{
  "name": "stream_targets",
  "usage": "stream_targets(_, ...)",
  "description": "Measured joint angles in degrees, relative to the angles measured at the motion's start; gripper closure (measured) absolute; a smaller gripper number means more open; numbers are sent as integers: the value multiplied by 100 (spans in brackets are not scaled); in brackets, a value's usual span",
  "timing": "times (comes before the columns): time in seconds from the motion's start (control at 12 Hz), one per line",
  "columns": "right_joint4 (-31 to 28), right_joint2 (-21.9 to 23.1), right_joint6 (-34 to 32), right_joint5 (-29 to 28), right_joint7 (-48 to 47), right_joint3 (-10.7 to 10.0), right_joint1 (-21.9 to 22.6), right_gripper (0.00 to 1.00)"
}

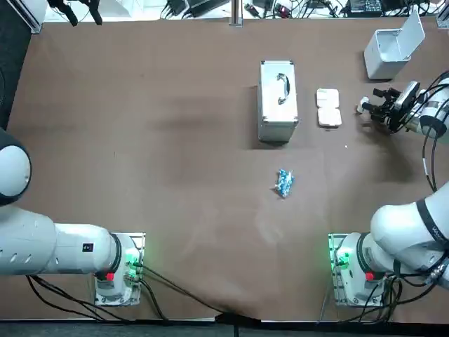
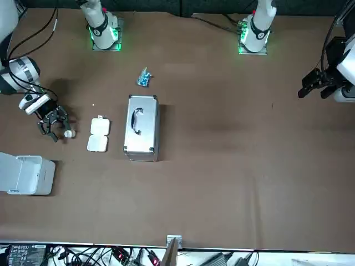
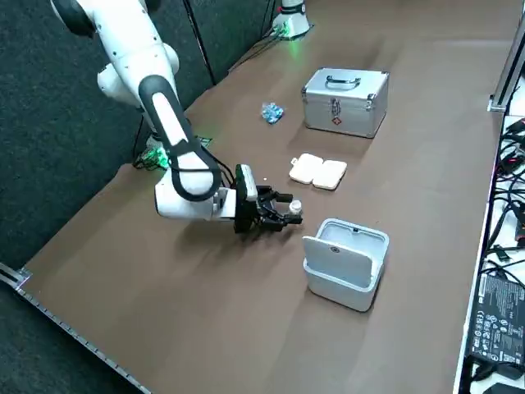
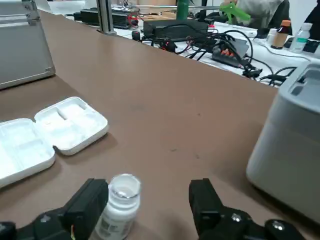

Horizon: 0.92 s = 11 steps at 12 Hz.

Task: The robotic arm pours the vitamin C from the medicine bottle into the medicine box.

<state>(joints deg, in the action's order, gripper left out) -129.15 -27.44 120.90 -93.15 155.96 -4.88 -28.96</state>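
While set for the grasp step, not yet pouring | open medicine box [image 1: 328, 107] on desk [image 1: 175, 175] | medicine bottle [image 1: 364, 107] near it, apparently upright inside wide-open pincer [image 1: 374, 107], ungripped | next: close on bottle, lift, tip over box

Your right hand [image 4: 150, 195] sits low between the open medicine box [image 4: 50, 132] and the white bin [image 4: 290, 135]. Bare table [image 4: 175, 100] lies ahead, and the medicine bottle [image 4: 120, 202] stands between its parted jaws.
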Motion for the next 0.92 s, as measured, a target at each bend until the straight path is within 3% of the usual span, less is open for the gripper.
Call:
stream_targets(0.33, -458, 564, 419, 0, -61, 19, 48, 0)
stream_targets(0.58, -672, 739, 529, 0, -116, 28, 98, 0)
stream_targets(0.92, -860, 1156, 1039, -1, -462, 34, 380, 0)
